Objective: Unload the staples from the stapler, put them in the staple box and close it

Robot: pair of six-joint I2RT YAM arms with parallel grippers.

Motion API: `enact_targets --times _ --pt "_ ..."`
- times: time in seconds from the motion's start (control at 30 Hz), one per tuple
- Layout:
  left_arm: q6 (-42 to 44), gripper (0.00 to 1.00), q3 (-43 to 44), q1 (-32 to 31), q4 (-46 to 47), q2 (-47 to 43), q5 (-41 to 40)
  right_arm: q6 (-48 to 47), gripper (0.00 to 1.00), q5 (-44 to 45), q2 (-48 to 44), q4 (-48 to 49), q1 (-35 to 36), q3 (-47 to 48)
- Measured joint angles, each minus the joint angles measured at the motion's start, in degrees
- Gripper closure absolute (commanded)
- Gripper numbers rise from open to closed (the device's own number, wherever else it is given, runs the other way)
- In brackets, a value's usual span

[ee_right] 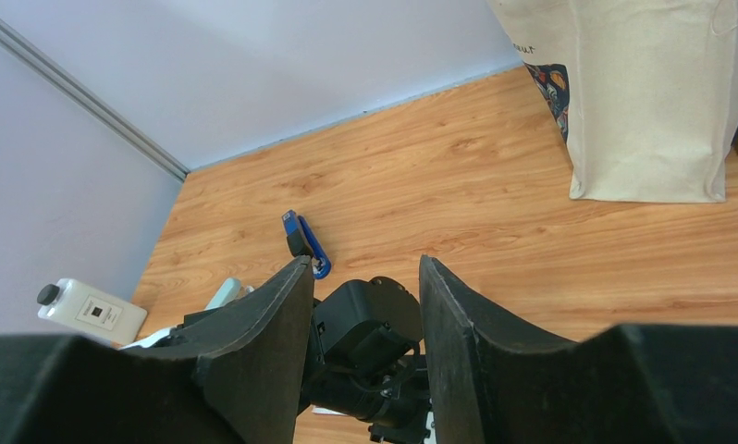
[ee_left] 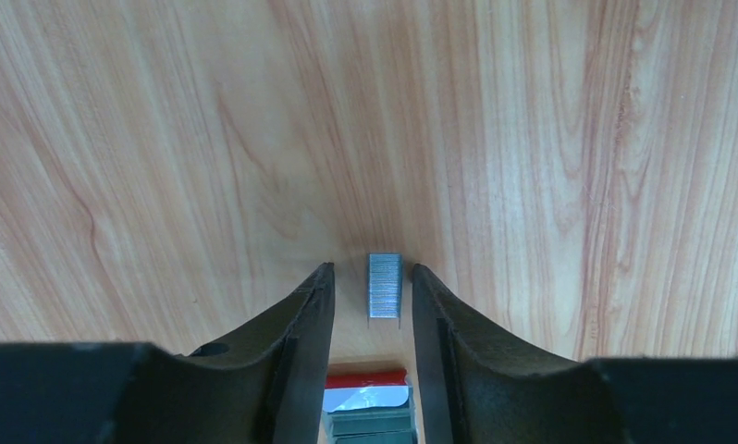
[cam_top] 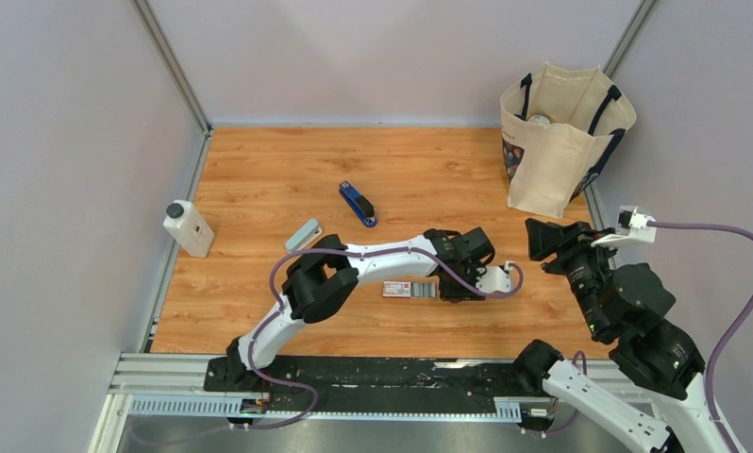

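While the staples lie toward the near edge of the table, the left gripper straddles them, jaws released. The right gripper hangs released and empty.

The left arm is stretched from its base at the near edge of the table out toward the table's middle. Its forearm is laid low and nearly level, and the wrist is bent downward. The left gripper is pointed at the table top, close above it, with its jaws set a little apart. The right arm is raised over the near right corner and folded at the elbow. The right gripper is held high and aimed toward the table's middle, with its jaws parted.
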Motion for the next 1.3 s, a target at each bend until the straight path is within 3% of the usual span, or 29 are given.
enact_targets --times 0.1,0.33,0.57,0.73,1.0,1.3 --pt "-0.02 0.71 0.00 -0.26 -0.11 -0.02 -0.20 0.00 0.53 0.00 0.00 -0.13 0.00 0.00" --pt "-0.04 0.82 0.00 -0.42 -0.11 -0.15 -1.09 -0.02 0.53 0.00 0.02 -0.13 0.00 0.00" --pt "-0.72 0.82 0.09 0.33 -4.50 -1.68 -2.73 -0.39 0.53 0.00 0.48 -0.11 0.00 0.46" --pt "-3.93 0.83 5.27 3.43 -11.58 -5.11 -1.51 -1.77 0.52 0.00 2.10 0.17 0.00 2.73" --pt "-13.97 0.84 14.45 16.70 -15.93 -21.14 4.63 -3.41 0.48 -1.84 7.04 2.67 0.00 7.48" --pt "-31.21 0.80 9.05 28.63 -8.87 -41.53 21.20 -2.60 0.42 -14.84 15.19 8.15 0.00 9.57"
